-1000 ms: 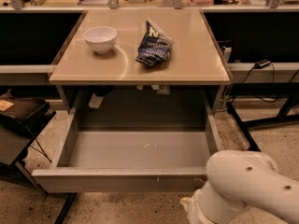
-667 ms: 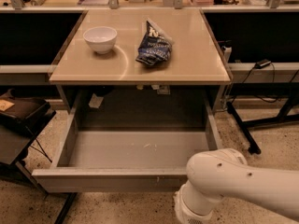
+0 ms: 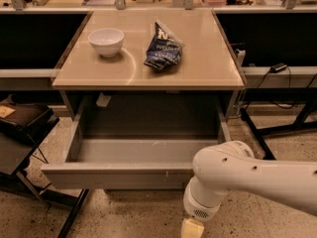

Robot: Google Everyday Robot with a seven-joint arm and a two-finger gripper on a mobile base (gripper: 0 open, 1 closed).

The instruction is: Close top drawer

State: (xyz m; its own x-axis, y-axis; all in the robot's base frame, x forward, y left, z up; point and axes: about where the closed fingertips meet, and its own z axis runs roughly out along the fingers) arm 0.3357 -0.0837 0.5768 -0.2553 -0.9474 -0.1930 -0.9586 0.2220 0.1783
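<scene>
The top drawer (image 3: 119, 175) is a wide, shallow grey metal drawer pulled mostly out from under the tan tabletop (image 3: 208, 63). Its inside is empty and its flat front faces me. My white arm (image 3: 247, 175) reaches in from the right across the drawer's front right corner. The gripper (image 3: 192, 228) hangs at the arm's end at the bottom edge of the view, below and just in front of the drawer front; only its pale base shows.
A white bowl (image 3: 106, 41) and a dark blue chip bag (image 3: 163, 51) sit on the tabletop. A dark stand (image 3: 20, 133) is at the left of the drawer. Black table legs and cables (image 3: 277, 118) are at the right.
My arm has swung left and forward, so it now covers more of the drawer's front right corner. The drawer has moved partway back in.
</scene>
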